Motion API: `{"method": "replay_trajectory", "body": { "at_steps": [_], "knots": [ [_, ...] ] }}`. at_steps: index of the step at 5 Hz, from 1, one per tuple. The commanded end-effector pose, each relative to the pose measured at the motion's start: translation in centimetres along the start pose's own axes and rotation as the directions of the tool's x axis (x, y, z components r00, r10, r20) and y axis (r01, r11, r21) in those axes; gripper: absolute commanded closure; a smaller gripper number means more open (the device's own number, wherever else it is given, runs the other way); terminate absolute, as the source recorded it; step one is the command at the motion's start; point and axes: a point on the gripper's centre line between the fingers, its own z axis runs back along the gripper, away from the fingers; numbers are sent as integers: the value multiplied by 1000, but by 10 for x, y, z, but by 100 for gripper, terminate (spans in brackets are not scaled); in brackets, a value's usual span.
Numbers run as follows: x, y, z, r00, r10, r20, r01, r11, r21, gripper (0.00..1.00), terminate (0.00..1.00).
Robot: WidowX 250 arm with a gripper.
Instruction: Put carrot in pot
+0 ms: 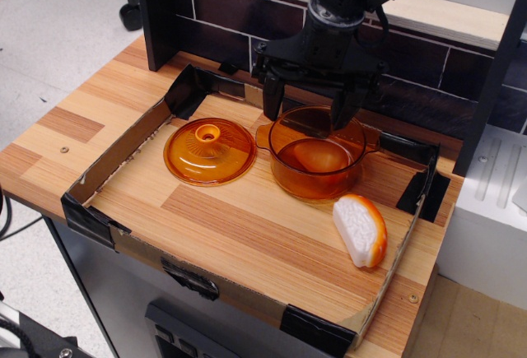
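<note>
The amber transparent pot (317, 183) stands at the back middle of the cardboard tray. The orange carrot (317, 155) lies inside it on the bottom, seen through the open top. My black gripper (309, 111) hovers just above the pot's back rim. It is open and empty, one finger on either side of the pot's far rim.
The domed amber lid (208, 151) with a knob lies left of the pot. A white wedge with an orange rim (361, 230) lies at the front right. The low cardboard tray wall (115, 157) rings the work area. A dark tiled wall stands behind.
</note>
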Motion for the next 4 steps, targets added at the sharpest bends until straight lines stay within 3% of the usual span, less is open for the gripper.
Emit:
{"method": "replay_trajectory", "body": {
  "at_steps": [1,2,3,4],
  "knots": [
    [-5,14,93,993,27,116,-14,993,-113,0,0],
    [-9,24,115,995,-9,95,21,992,-126,0,0],
    [-9,24,115,995,-9,95,21,992,-126,0,0],
    [-9,24,115,995,-9,95,21,992,-126,0,100]
  ]
}}
